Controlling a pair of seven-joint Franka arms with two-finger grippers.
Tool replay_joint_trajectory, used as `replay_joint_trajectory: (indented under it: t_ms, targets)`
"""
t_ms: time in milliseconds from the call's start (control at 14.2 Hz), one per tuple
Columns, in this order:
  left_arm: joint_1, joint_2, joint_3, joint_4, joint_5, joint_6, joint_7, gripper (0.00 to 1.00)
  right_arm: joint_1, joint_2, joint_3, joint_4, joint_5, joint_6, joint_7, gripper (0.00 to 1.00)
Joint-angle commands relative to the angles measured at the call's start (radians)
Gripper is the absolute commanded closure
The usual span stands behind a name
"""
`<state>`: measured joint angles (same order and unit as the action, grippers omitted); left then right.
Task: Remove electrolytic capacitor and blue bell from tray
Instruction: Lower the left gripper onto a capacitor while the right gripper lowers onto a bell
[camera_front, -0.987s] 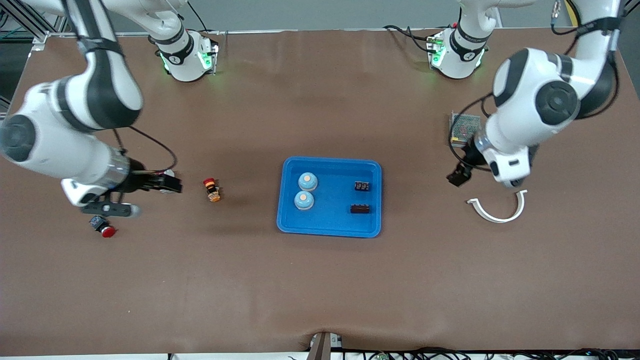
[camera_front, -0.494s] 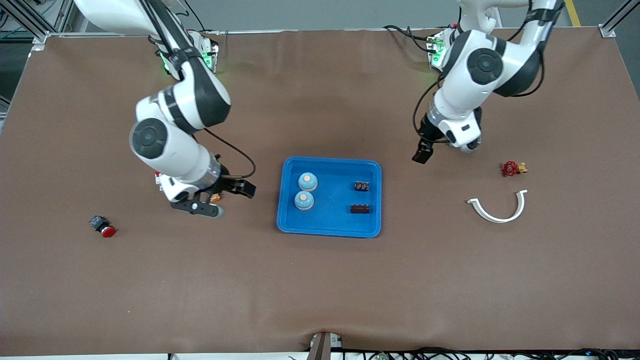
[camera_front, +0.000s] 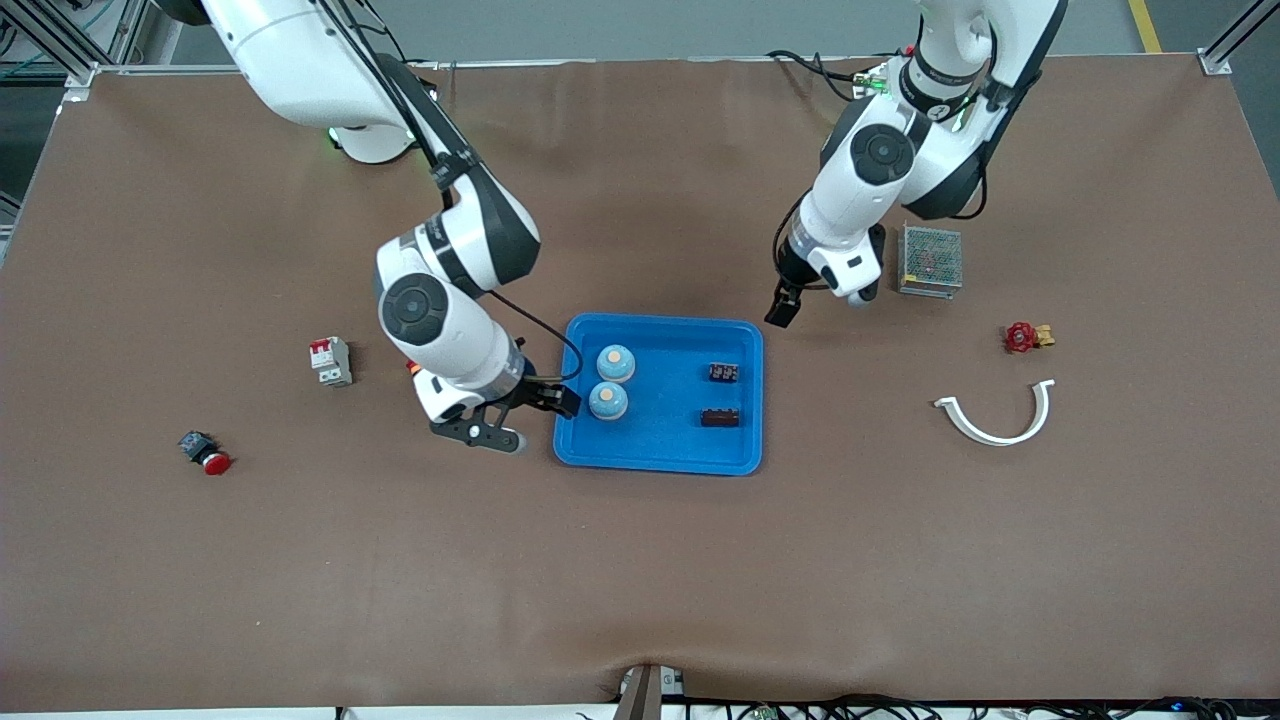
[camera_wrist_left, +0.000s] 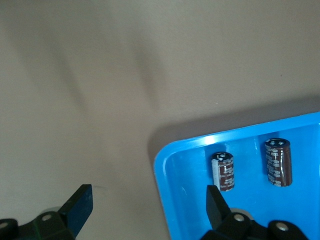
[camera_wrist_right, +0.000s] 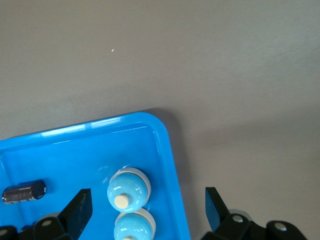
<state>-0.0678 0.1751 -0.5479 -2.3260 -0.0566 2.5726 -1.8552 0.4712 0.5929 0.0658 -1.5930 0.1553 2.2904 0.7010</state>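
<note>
Bell sits in the tray, just beside the open, empty right gripper; left gripper, open, hovers near the capacitors.

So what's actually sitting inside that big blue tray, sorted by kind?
In the shallow bright blue plastic tray:
Round light-blue bells with pale buttons: 2
Small dark cylindrical electrolytic capacitors: 2
Total: 4
</note>
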Motion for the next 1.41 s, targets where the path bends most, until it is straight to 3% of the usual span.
replay_joint_trajectory:
  t_ms: [0, 494, 635, 917, 1340]
  targets:
    - [-0.001, 0.151, 0.002, 0.141, 0.148, 0.0, -0.135, 0.0, 0.03, 0.05, -0.015, 0.045, -0.005, 0.023, 0.025, 0.0]
    - [-0.044, 0.455, 0.006, 0.443, 0.515, -0.129, -0.481, 0.0, 0.083, 0.103, -0.015, 0.059, -0.052, 0.063, 0.051, 0.0]
    - [-0.075, 0.503, 0.017, 0.491, 0.54, -0.152, -0.505, 0.0, 0.099, 0.128, -0.015, 0.08, -0.082, 0.063, 0.052, 0.0]
    - [-0.148, 0.511, 0.071, 0.499, 0.541, -0.152, -0.53, 0.0, 0.11, 0.159, -0.015, 0.097, -0.086, 0.069, 0.052, 0.0]
    - [-0.164, 0.532, 0.079, 0.524, 0.543, -0.153, -0.542, 0.0, 0.124, 0.215, -0.015, 0.123, -0.166, 0.083, 0.052, 0.0]
